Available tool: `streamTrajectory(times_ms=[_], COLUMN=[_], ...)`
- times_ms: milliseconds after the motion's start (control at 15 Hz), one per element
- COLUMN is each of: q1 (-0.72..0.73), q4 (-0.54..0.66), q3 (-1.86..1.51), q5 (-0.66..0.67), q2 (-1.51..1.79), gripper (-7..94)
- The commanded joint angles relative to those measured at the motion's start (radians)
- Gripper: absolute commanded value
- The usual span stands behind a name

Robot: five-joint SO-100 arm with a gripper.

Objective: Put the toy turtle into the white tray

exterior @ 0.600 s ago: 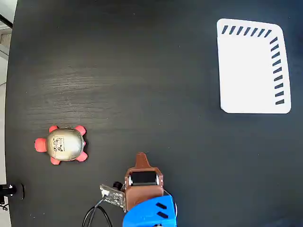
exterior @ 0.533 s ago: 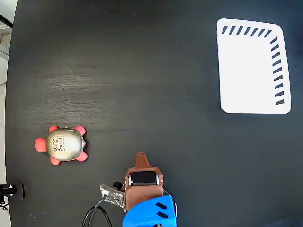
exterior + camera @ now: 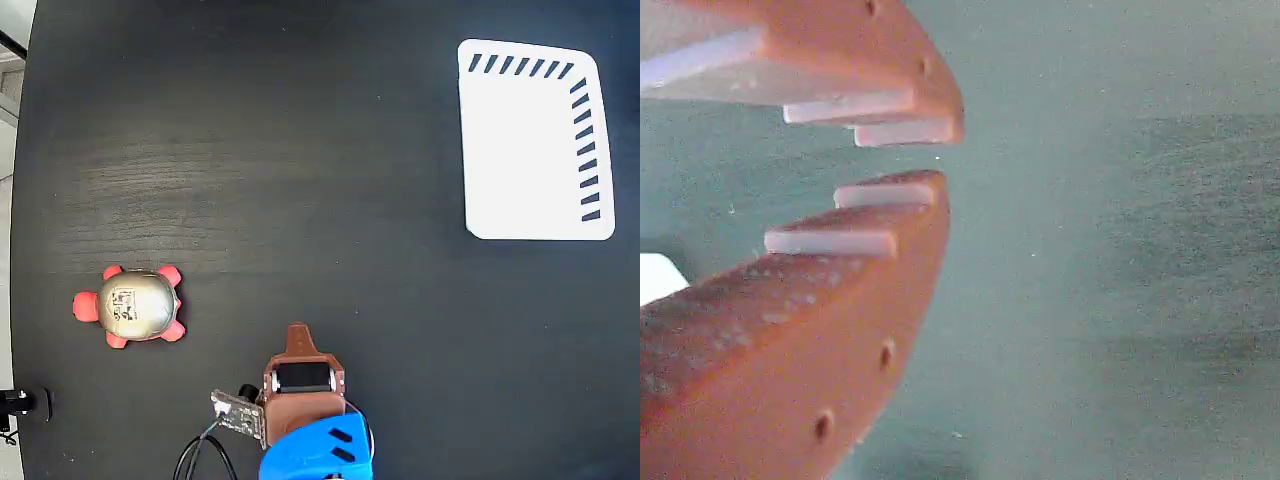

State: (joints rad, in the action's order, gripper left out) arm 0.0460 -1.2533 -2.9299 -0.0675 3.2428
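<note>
In the fixed view the toy turtle (image 3: 137, 304), with a shiny beige-gold shell and coral-red head and feet, sits on the black table at the lower left. At the upper right lies the white tray (image 3: 530, 140), flat and with nothing in it, dark slanted slots along its top and right edges. My gripper (image 3: 298, 330) is at the bottom centre, between the two and well apart from both. In the wrist view its orange-brown fingers (image 3: 900, 230) stand nearly together over bare table, holding nothing. The turtle is outside the wrist view.
The arm's brown wrist and blue body (image 3: 315, 445) rise from the table's bottom edge, with a small circuit board and cables (image 3: 235, 415) beside them. The table's left edge (image 3: 20, 200) runs close to the turtle.
</note>
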Motion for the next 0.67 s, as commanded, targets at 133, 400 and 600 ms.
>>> streamTrajectory(times_ms=[133, 400, 600], q1=[0.011, 0.017, 0.023], q4=[-0.018, -0.018, -0.015], q3=[0.009, 0.009, 0.009], q5=[-0.008, -0.005, 0.002], q2=[0.009, 0.009, 0.006], gripper=[0, 0, 0])
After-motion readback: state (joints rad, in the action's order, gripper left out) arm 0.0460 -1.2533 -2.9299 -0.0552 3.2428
